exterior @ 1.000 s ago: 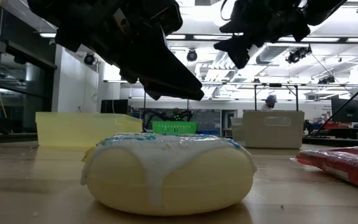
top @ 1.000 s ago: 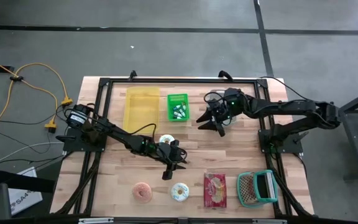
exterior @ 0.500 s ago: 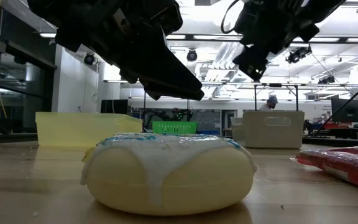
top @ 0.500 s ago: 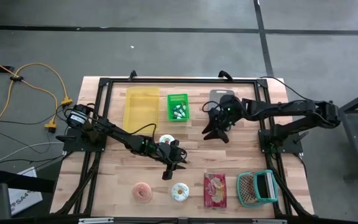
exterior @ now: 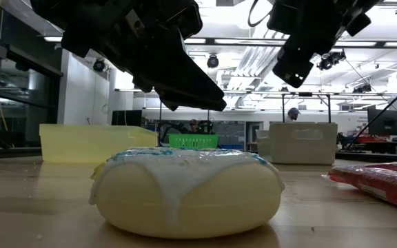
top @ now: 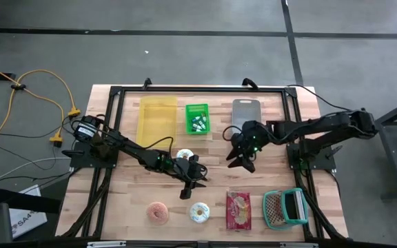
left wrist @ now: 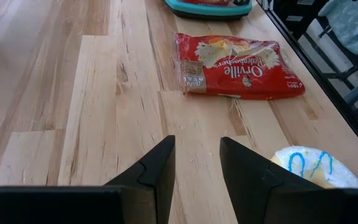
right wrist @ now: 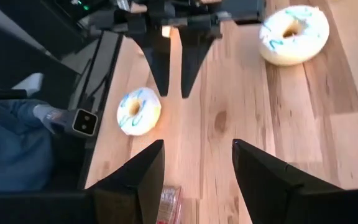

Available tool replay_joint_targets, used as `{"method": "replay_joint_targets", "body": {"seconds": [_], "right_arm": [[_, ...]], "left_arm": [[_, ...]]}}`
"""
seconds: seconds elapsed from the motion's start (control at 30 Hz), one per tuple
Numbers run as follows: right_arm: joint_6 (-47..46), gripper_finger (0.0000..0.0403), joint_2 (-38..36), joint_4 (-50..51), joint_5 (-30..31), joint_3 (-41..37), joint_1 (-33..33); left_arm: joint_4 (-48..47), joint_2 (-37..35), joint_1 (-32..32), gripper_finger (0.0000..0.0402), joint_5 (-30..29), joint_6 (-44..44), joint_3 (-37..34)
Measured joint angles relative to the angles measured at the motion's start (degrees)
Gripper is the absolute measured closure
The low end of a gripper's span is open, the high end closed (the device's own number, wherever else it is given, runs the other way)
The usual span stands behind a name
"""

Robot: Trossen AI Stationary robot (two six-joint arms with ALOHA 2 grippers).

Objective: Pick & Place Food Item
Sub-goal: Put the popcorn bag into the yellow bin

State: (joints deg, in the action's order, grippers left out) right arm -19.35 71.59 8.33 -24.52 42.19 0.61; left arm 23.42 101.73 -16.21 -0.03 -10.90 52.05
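Food sits in a row along the front of the table. From the left, you have a pink donut (top: 158, 212), an iced donut (top: 199, 212) streaked with blue, and a red popcorn bag (top: 238, 210) lying flat. A teal basket (top: 284, 208) stands just to the right of the bag. A second iced donut (top: 184, 157) lies farther back, beside the left arm's wrist.

Your left gripper (top: 191, 188) hangs above bare wood behind the front iced donut. Its fingers are slightly parted with nothing between them, and I judge it to be waiting, so leave it where it is.

Your right gripper (top: 242, 157) hovers mid-table, behind the popcorn bag. Its fingers are spread and empty, and it looks to be the working arm on the approach. Which item it is meant to take is not clear from here, so settle that before you descend.

For a donut, centre the fingers across its width and come straight down, then close gently so the icing is not crushed. For the bag, pinch one edge, because it lies too flat and wide to span. Keep your path well clear of the left gripper.
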Motion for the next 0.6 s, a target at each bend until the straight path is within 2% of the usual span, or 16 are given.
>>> {"method": "replay_joint_targets", "body": {"seconds": [0.3,0.6], "right_arm": [[-3.18,0.0228,2.22,1.53,2.41,0.00,-4.86],[-6.10,0.0228,11.73,-2.97,0.23,-0.02,-9.74]], "left_arm": [[0.00,0.00,0.00,0.0280,0.00,0.00,0.00],[0.00,0.00,0.01,0.0280,0.00,0.00,0.00]]}}
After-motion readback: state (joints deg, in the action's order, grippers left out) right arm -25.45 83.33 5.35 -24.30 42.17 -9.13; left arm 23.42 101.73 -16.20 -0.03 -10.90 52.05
